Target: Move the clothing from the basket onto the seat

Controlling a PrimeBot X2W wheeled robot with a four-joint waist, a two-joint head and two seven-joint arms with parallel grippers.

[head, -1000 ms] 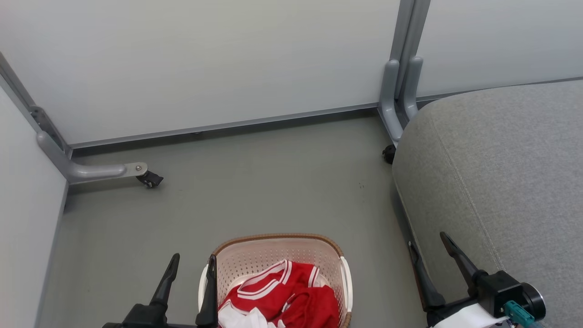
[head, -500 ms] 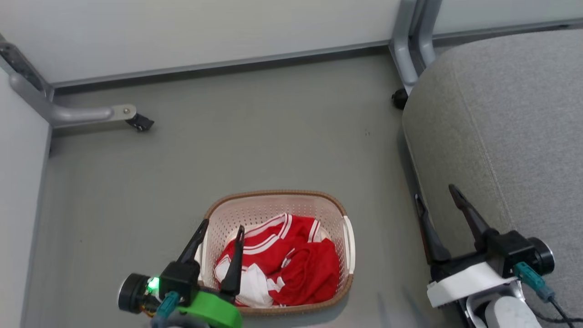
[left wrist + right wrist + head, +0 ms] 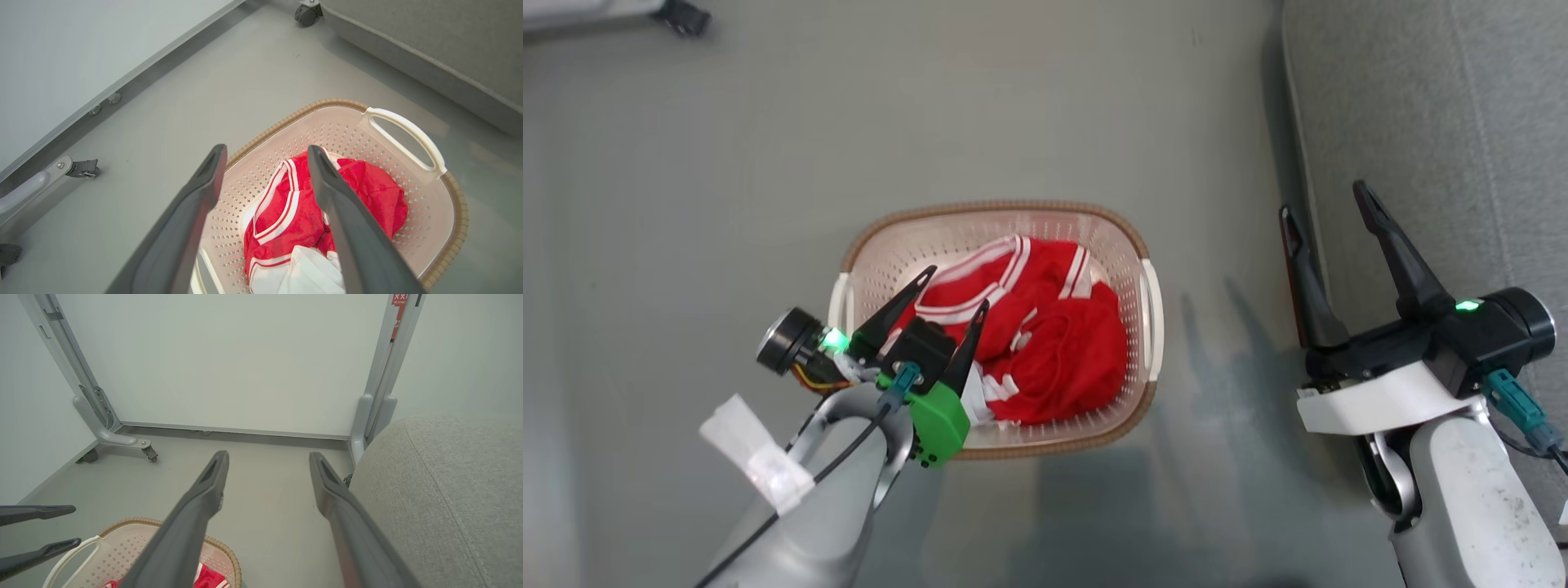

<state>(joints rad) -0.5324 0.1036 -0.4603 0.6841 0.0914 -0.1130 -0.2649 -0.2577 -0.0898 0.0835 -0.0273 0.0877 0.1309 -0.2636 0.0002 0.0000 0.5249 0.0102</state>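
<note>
Clothing [image 3: 1062, 359] is heaped in the basket [image 3: 996, 206] beneath the left tool [image 3: 956, 287], spread and empty; the right tool [image 3: 1323, 198], also spread, is seen beside the seat [image 3: 1421, 98].

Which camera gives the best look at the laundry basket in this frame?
The head view: the basket appears nearly whole from above, with its rim, both handles and the red clothing inside. The left wrist view crops its near side; the right wrist view catches one corner.
</note>
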